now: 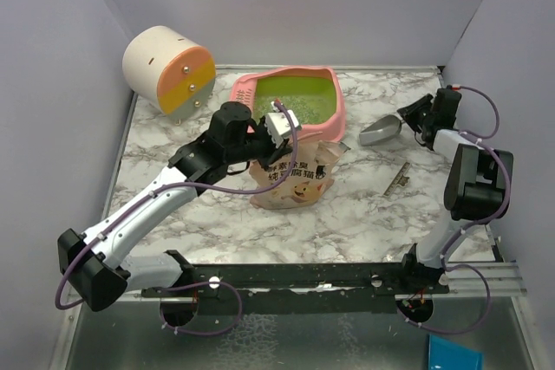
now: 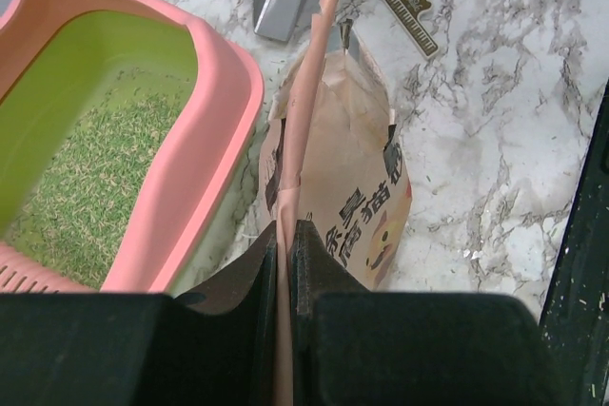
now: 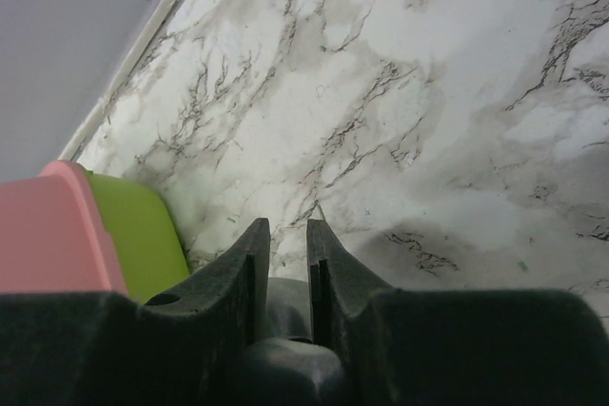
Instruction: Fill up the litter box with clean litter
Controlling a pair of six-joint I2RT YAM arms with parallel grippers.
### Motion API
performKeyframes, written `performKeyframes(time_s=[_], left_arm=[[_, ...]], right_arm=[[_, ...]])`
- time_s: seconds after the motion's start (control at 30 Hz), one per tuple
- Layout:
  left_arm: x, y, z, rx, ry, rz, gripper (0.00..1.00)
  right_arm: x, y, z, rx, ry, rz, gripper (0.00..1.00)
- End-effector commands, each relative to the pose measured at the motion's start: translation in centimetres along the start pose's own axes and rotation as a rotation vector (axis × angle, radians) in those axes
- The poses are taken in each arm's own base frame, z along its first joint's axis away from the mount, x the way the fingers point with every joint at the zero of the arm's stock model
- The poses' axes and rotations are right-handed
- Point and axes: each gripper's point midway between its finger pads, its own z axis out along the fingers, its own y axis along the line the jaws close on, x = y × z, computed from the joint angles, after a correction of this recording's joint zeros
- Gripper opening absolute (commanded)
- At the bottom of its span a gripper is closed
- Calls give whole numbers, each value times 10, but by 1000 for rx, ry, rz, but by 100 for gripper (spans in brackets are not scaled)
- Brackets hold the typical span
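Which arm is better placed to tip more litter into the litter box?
Left. The left fingers pinch the litter pouch by its top edge, right beside the litter box. The right fingers hold the grey scoop, apart from the box.

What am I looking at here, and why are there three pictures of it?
It is a robot: a left arm and a right arm fixed at the near edge of a marble table. One picture is taken from above and behind the arms. The other two come from a small camera on each wrist, so the dark shapes at the bottom are that arm's own fingers.

On the table is a pink litter box with green-grey litter in its green basin. A beige pouch with a cartoon cat stands just in front of it. There is also a cream-and-orange cylinder and a small ruler-like strip.

The left hand pinches the pouch's top edge. The right hand seems to hold a grey scoop by its handle.
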Motion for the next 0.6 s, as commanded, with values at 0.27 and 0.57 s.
performKeyframes(time_s=[0.27,0.57], left_arm=[[-50,-1,-32,-53,-226,23,17],[-38,-3,-38,-76,-223,-10,27]], right_arm=[[-14,3,19,-48,-31,48,21],[-8,-15,26,-4,10,69,45]])
